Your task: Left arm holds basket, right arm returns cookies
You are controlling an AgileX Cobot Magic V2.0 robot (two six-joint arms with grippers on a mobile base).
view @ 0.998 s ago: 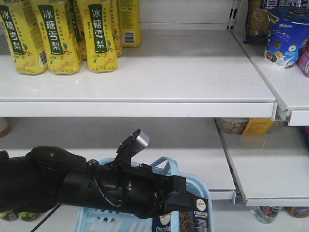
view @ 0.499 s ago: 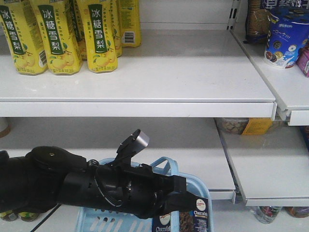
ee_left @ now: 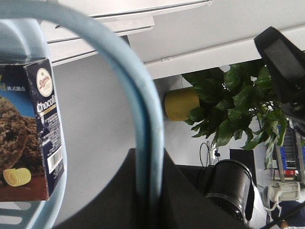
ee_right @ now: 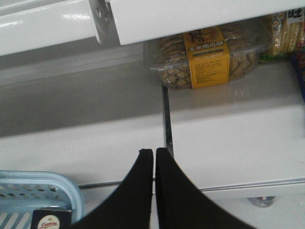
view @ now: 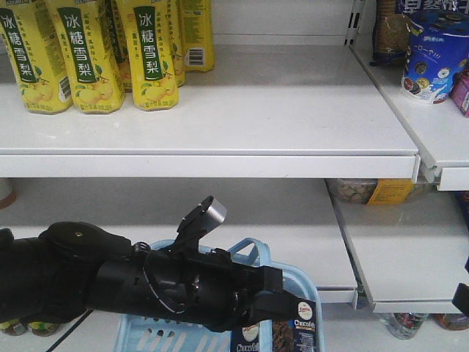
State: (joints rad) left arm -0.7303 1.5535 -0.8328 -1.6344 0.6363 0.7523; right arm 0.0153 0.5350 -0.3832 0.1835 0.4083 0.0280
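The light blue basket hangs at the bottom centre of the front view, in front of the lower shelf. My left arm reaches across in front of it. In the left wrist view my left gripper is shut on the basket's looped handle. The dark cookies carton stands upright in the basket, and shows again as the cookies. My right gripper is shut with nothing in it, above and right of the basket's corner. Only a black sliver of the right arm shows in the front view.
Yellow drink bottles fill the top shelf's left. A round blue tub stands on the upper right shelf. A clear biscuit tray with a yellow label sits on the lower right shelf. Bottles stand below.
A black piece of the right arm has come into the front view at the right edge. The left arm, basket and cookies have not moved.
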